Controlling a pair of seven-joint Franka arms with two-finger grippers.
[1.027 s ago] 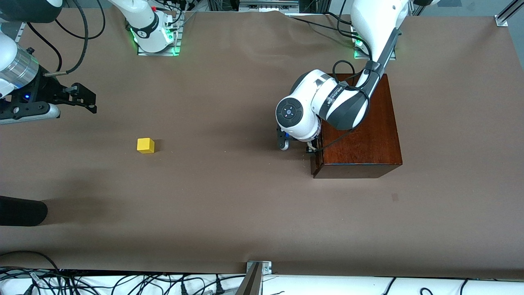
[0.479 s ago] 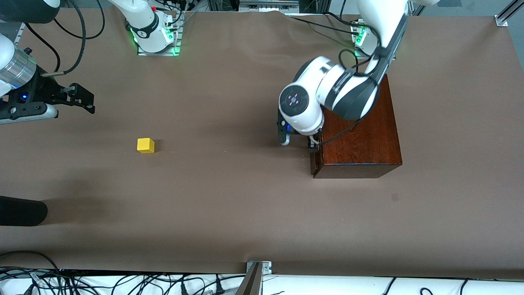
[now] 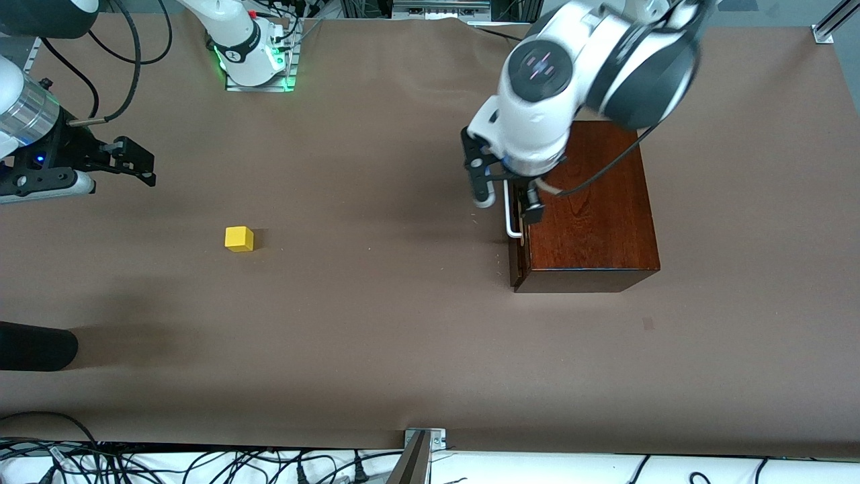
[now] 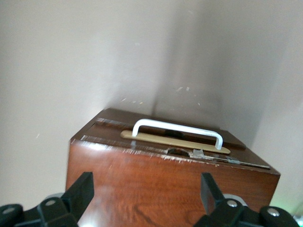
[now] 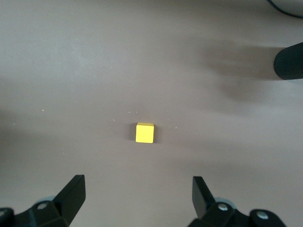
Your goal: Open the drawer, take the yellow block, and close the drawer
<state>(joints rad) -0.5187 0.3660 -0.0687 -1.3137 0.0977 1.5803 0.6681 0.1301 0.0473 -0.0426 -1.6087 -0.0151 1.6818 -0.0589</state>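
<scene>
The dark reddish-brown wooden box [image 3: 591, 208] stands toward the left arm's end of the table. Its drawer [image 3: 514, 263] is shut, with the white bar handle [image 3: 510, 216] free. My left gripper [image 3: 505, 195] hangs open and empty over the box's handle edge. In the left wrist view the fingers [image 4: 83, 189] of the gripper [image 4: 144, 194] straddle the box top [image 4: 165, 189], with the handle [image 4: 177, 130] ahead of them. The yellow block [image 3: 239, 238] lies on the bare table toward the right arm's end. My right gripper [image 3: 131, 163] is open above the table; the block [image 5: 145, 133] shows ahead of that gripper [image 5: 137, 194].
A black cylinder [image 3: 33, 346] juts in at the table's edge on the right arm's end, nearer the front camera than the block; it also shows in the right wrist view [image 5: 289, 61]. Cables lie along the near table edge [image 3: 201, 464]. Brown table [image 3: 376, 316] surrounds the block and box.
My left arm has risen and drawn back from the drawer handle toward its base, uncovering the handle. The drawer stays shut. The right gripper and the block have hardly moved.
</scene>
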